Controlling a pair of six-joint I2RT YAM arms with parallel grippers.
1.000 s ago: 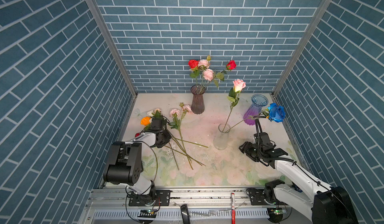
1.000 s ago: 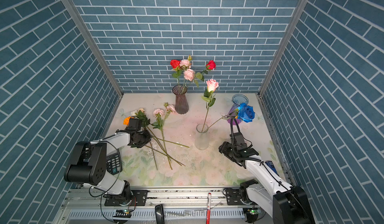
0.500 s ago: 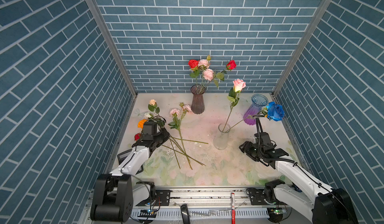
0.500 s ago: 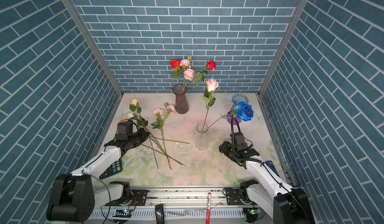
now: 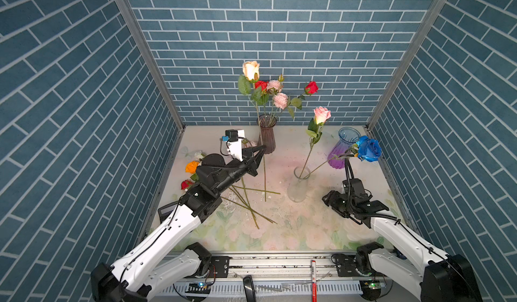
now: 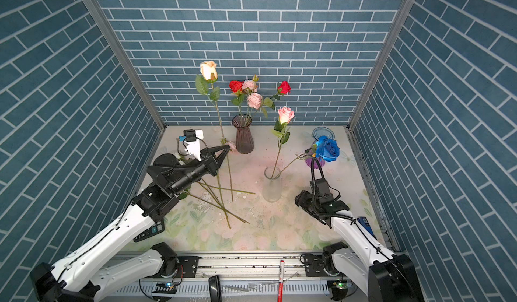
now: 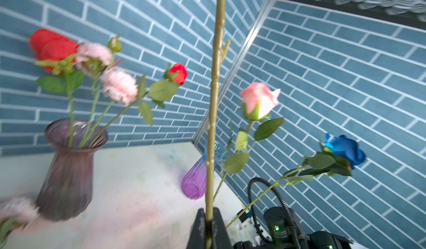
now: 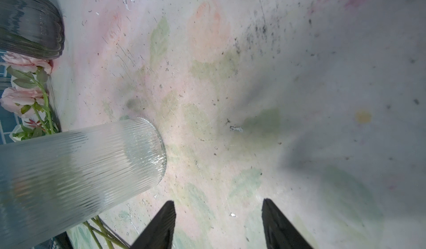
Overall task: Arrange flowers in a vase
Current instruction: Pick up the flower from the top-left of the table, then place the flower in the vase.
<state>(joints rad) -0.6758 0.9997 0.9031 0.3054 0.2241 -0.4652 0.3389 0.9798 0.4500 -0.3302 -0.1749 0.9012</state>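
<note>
Floral-print counter inside blue brick-pattern walls. Reference: clear ribbed vase, standing upright near mid-counter. Left arm reaches in from the front edge, on its own side of the clear vase; right arm lies low on the opposite side. Dark ribbed vase stands behind the clear vase, toward the back wall. It holds two red roses and pink ruffled blooms. Purple-to-blue vase stands behind the clear vase on the right arm's side; whether anything sits in it, cannot tell. The clear vase holds a pink rose, near upright, and a blue rose, leaning out toward the right arm. Peach rose: raised upright off the counter on the left arm's side of the clear vase, bloom in front of the back wall, higher than the dark vase's blooms. Loose flowers lie crossed on the counter beside the clear vase, left-arm side, with an orange bloom farther out. Left tool: clamped on the peach rose's stem, below the leaves. Right tool: jaws apart, bare counter between them, just beside the clear vase's base.
</note>
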